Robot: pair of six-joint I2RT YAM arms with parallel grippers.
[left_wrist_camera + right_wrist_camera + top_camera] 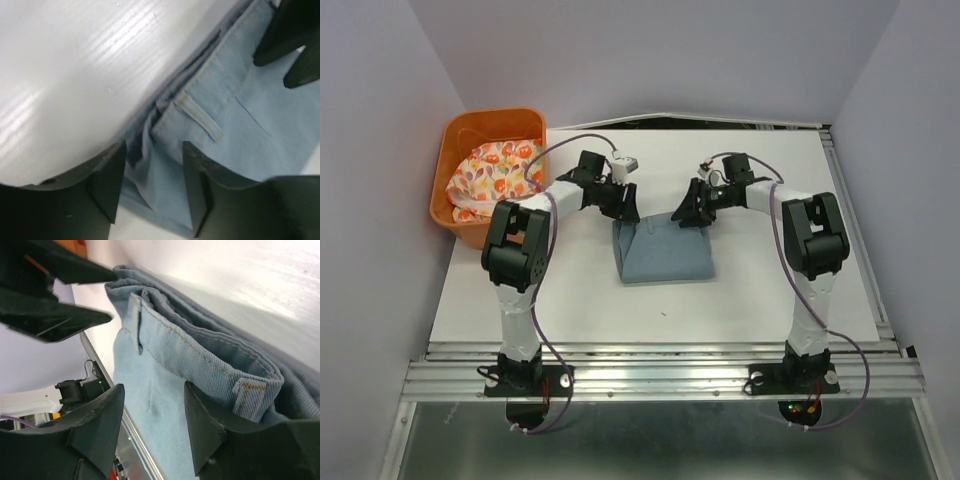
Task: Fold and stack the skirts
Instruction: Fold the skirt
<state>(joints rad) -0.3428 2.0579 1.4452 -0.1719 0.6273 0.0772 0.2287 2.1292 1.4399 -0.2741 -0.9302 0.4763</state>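
The light blue denim skirt (663, 252) lies folded in the middle of the white table. My left gripper (625, 212) is open over its far left corner; in the left wrist view (152, 175) the waistband and a belt loop (200, 117) lie between and ahead of the fingers. My right gripper (688, 215) is open over its far right corner; the right wrist view (152, 425) shows the folded waistband (210, 357) just beyond the fingers. The floral skirt (492, 172) lies bunched in the orange basket.
The orange plastic basket (451, 185) stands at the table's far left edge. Grey walls close in the left, right and back. A metal rail (660, 375) runs along the near edge by the arm bases.
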